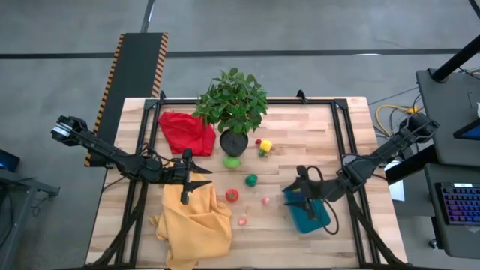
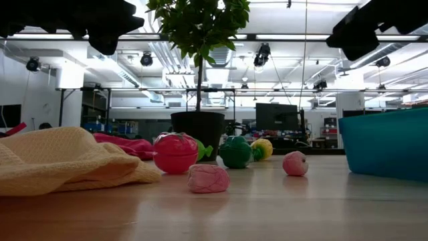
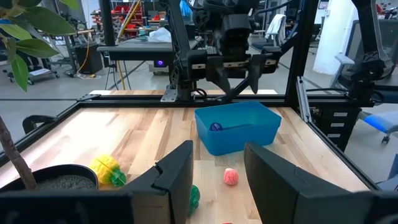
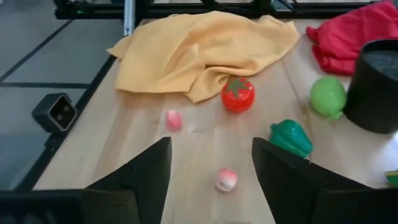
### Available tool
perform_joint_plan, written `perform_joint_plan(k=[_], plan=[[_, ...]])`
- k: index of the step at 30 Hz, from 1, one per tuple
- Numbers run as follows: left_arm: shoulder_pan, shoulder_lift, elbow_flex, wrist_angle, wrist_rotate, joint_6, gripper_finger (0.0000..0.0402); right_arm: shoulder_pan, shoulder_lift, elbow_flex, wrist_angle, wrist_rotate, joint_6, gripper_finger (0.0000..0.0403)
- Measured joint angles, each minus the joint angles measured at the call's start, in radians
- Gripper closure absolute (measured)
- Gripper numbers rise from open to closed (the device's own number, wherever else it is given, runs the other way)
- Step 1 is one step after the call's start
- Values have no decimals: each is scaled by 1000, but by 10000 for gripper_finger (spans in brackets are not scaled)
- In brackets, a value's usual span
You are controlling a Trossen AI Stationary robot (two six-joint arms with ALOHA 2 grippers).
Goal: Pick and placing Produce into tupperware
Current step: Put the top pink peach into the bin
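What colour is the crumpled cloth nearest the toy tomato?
Yellow; the crumpled cloth shows best in the right wrist view.

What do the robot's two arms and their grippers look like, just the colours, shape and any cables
Both arms are dark, nearly black, slim and jointed, reaching in from the table's two sides. The left gripper and right gripper each end in two flat, matte black fingers that broaden toward the base. A black cable loops beside the right arm's wrist. No markings are readable on either.

A robotics lab: ceiling lights (image 2: 264,53), monitors (image 2: 275,117), and metal frames (image 3: 118,37) fill the room.
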Motion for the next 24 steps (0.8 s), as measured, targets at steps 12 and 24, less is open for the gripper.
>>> perform_joint_plan(k=[12,24], plan=[[0,0,0,0,0,2,272,-62,0,0,0,-13,-9,186],[0,0,0,0,-8,3,272,-62,55,1,78,-36,-55,186]])
